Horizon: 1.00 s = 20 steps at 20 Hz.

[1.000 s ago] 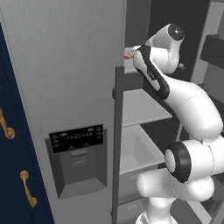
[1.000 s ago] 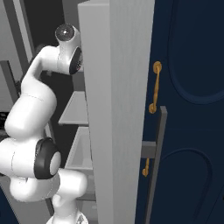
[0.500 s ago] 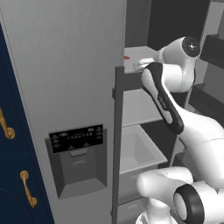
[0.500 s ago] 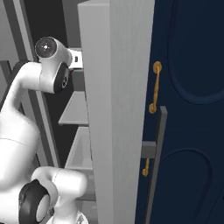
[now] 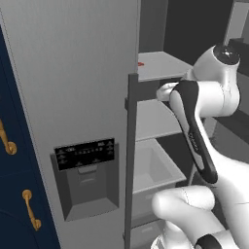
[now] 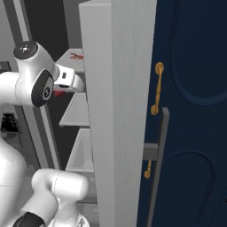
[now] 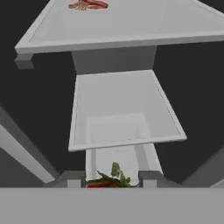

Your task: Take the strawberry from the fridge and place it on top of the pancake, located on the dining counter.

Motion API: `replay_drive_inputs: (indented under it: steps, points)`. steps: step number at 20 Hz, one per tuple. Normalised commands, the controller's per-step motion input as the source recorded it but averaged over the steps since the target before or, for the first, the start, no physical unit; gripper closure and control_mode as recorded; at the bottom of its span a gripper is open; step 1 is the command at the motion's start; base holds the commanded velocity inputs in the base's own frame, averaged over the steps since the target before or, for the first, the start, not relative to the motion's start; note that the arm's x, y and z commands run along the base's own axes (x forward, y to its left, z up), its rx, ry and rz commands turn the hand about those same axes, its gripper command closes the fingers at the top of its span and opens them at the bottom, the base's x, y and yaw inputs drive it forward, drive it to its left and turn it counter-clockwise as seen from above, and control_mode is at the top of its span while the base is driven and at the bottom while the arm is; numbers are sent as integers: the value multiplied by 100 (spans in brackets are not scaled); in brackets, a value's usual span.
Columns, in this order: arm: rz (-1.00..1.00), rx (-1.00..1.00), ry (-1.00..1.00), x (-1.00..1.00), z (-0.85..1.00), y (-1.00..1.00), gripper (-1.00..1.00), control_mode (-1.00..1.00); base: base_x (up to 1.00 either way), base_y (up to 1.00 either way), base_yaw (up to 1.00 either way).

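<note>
The gripper (image 7: pixel 113 183) is clamped on the strawberry (image 7: pixel 109 180), with the fridge (image 5: pixel 73 97) shelves just ahead of it

Navy cabinet doors (image 6: pixel 190 111) with brass handles (image 6: pixel 156 88) stand on the right in the right base view. In the left base view another navy cabinet (image 5: pixel 14 194) carries brass handles (image 5: pixel 30 210) at the left edge. The space behind is dark grey.
</note>
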Motion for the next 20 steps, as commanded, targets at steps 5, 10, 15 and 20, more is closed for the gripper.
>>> replay_drive_inputs:
  steps: [5, 10, 15, 20]
  points:
    - [-13, -2, 6, -100, -75, -13, 100, -100, 0, 0, 0]
    - [-10, 0, 1, -76, -67, -5, 100, -100, 0, 0, 0]
    - [-2, 1, 0, -18, -44, 0, 100, -100, 0, 0, 0]
    - [0, 2, 0, 0, -28, 0, 100, -100, 0, 0, 0]
